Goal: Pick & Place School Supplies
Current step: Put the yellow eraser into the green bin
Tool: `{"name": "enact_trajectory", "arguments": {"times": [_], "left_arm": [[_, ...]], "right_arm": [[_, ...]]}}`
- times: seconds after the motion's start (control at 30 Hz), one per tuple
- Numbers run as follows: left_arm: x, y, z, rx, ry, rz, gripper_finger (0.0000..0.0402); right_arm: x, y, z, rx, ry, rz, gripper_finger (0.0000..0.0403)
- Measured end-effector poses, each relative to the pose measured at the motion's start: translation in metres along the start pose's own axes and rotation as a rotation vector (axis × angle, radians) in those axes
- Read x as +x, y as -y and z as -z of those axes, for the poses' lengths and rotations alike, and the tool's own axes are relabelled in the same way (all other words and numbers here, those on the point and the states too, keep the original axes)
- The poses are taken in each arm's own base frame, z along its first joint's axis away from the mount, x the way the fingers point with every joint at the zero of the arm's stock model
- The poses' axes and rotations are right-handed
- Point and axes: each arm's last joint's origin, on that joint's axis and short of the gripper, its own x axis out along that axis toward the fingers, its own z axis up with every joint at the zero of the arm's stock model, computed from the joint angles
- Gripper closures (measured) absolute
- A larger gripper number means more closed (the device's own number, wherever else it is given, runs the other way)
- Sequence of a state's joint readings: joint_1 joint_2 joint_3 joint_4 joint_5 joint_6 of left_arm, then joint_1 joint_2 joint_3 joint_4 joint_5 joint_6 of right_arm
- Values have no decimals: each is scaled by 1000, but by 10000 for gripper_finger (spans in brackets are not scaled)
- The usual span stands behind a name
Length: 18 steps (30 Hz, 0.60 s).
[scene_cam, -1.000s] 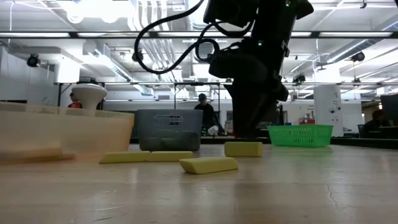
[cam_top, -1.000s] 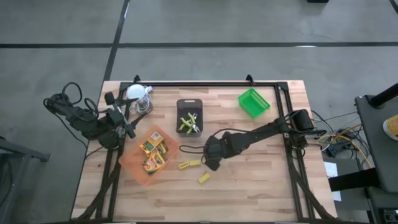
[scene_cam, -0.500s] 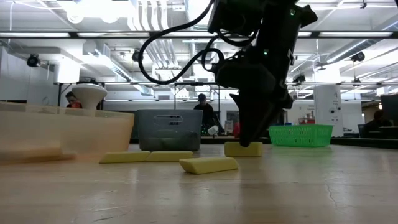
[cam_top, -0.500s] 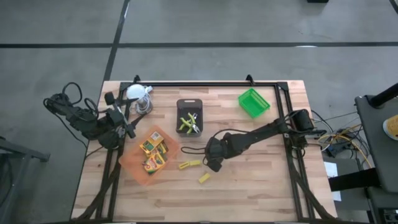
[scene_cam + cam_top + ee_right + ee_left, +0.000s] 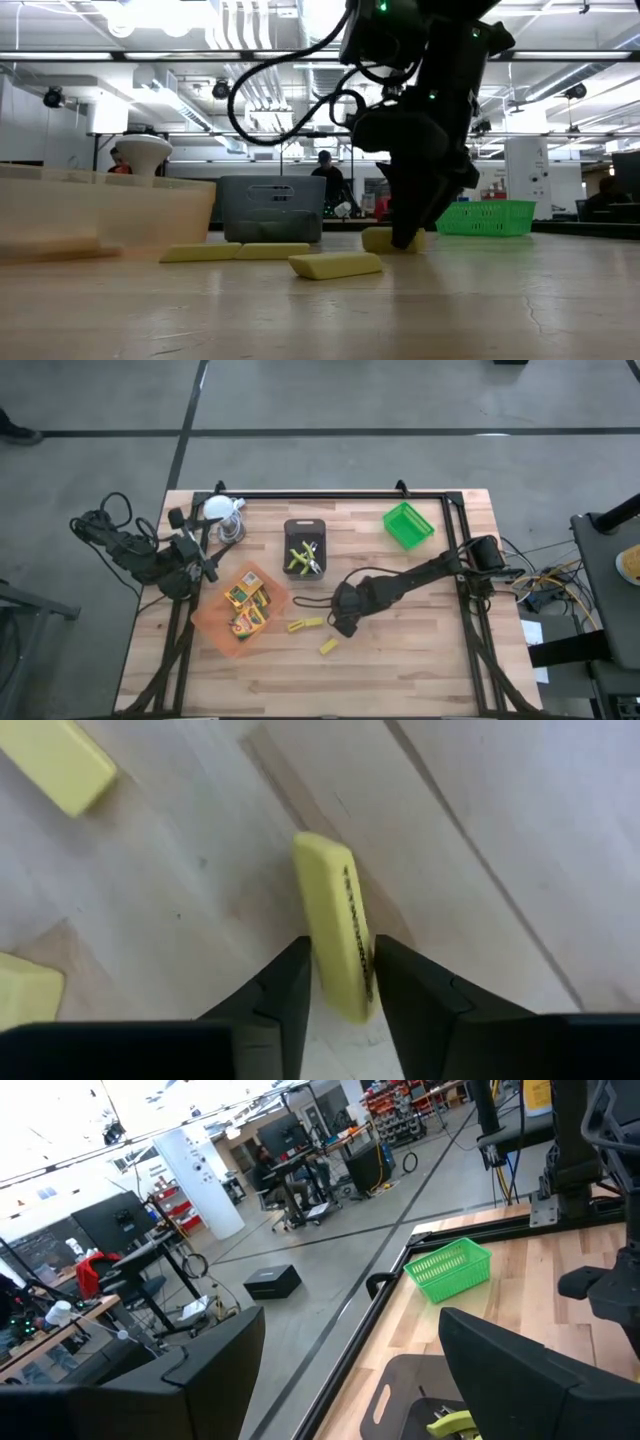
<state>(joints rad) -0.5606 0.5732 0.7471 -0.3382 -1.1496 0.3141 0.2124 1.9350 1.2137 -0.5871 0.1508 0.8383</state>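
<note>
Right tool [image 5: 340, 990]: down at mid-surface, fingers narrowed onto a yellow block [image 5: 333, 920] lying flat on the wooden surface [image 5: 400, 660], one finger on each long side.
Grip advice: squeeze fully before lifting (hold sits near one end, so the block may pivot).
Left tool [image 5: 205, 563]: parked wide apart, empty, by the orange tray [image 5: 205, 622].

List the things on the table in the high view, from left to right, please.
Left gripper → orange tray → black tray → right gripper on a yellow block → green tray.
</note>
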Motion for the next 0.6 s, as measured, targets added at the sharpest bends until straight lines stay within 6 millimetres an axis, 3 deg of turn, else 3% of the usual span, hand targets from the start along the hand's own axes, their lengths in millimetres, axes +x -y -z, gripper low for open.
{"name": "enact_trajectory", "arguments": {"times": [0.3, 0.6], "left_arm": [[0, 0, 0, 0, 0, 0, 96], [0, 0, 0, 1, 0, 0, 96]], "right_arm": [[3, 4, 3, 47, -27, -2, 371], [1, 2, 1, 64, -24, -8, 368]]}}
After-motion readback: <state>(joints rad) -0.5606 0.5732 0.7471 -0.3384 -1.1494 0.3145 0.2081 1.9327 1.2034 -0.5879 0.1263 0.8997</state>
